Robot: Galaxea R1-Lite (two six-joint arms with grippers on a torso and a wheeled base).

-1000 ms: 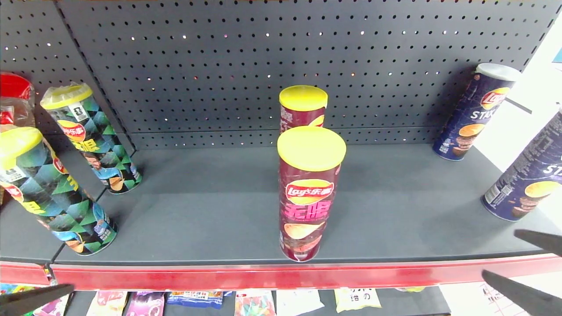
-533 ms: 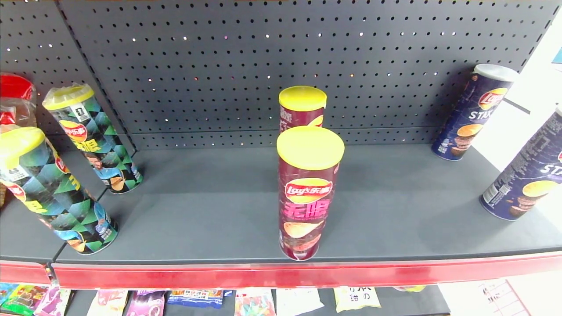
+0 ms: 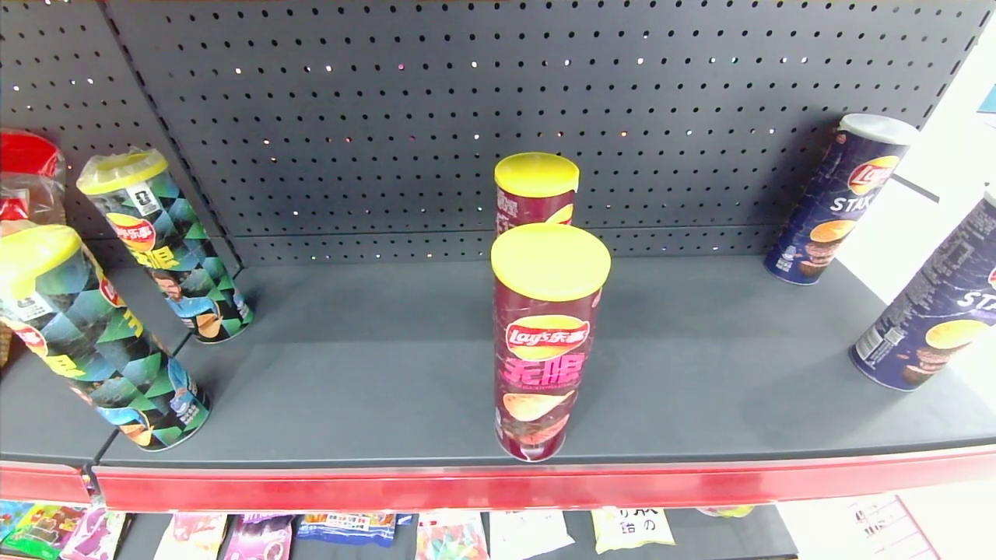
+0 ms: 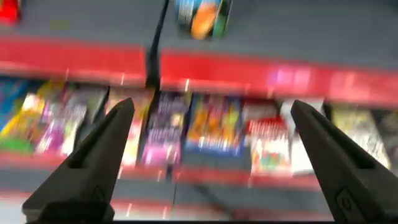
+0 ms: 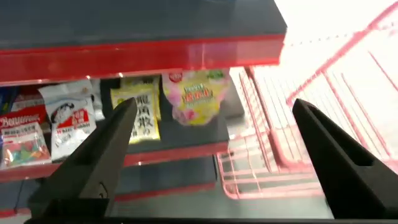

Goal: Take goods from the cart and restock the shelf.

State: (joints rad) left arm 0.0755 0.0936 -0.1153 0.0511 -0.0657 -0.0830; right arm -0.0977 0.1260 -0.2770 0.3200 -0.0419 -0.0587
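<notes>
Two maroon chip cans with yellow lids stand mid-shelf, one at the front [image 3: 548,342] and one behind it [image 3: 536,190]. Two green-patterned cans [image 3: 93,342] [image 3: 163,245] stand at the left, and two dark blue cans [image 3: 836,198] [image 3: 934,311] at the right. My left gripper [image 4: 211,106] is open and holds nothing; it faces the shelf's red front edge [image 4: 249,71] and the snack bags [image 4: 211,124] on the lower shelf. My right gripper [image 5: 214,104] is open and bare too, below the red edge [image 5: 143,56], with the pink wire cart [image 5: 255,124] beside it.
The grey shelf [image 3: 373,389] has bare room between the can groups, backed by a pegboard wall [image 3: 467,117]. Snack bags [image 5: 193,93] lie on the lower shelf. A red-lidded item [image 3: 23,167] sits at the far left.
Both grippers' black fingertips, seen at the head view's lower corners one second ago, have dropped out of that view. The cans have not moved.
</notes>
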